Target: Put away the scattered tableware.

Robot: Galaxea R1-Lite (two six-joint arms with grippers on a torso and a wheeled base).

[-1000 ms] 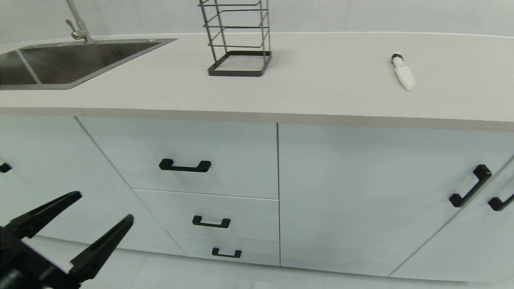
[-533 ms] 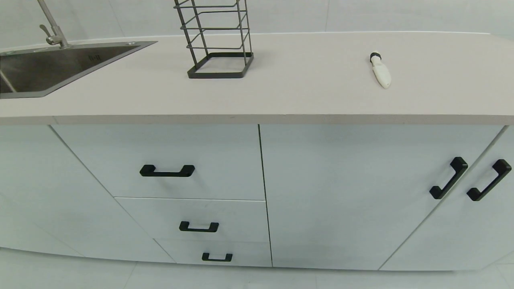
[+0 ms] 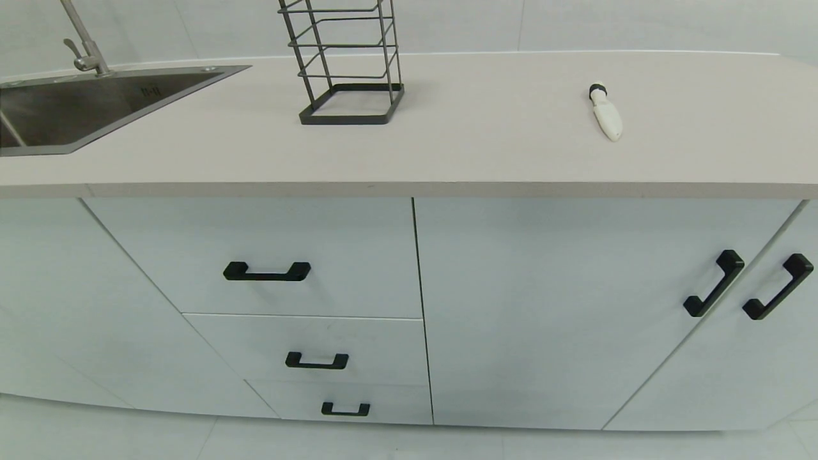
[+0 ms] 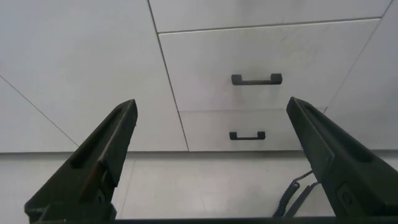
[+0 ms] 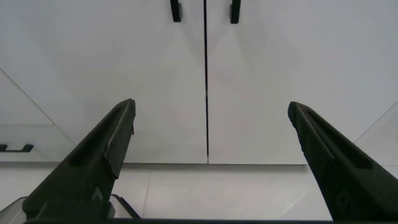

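Countertop (image 3: 479,153) carries the white utensil (image 3: 605,114) on its right half, well right of the wire rack (image 3: 348,64) — long axis runs roughly front-to-back, black-capped end toward the wall, white tip toward the counter edge, skewed slightly right. Your left gripper (image 4: 210,104) sits low facing the drawer fronts (image 4: 261,56), right gripper (image 5: 211,106) low facing the cabinet doors (image 5: 280,74) — both spread wide, holding nothing, well below the utensil.
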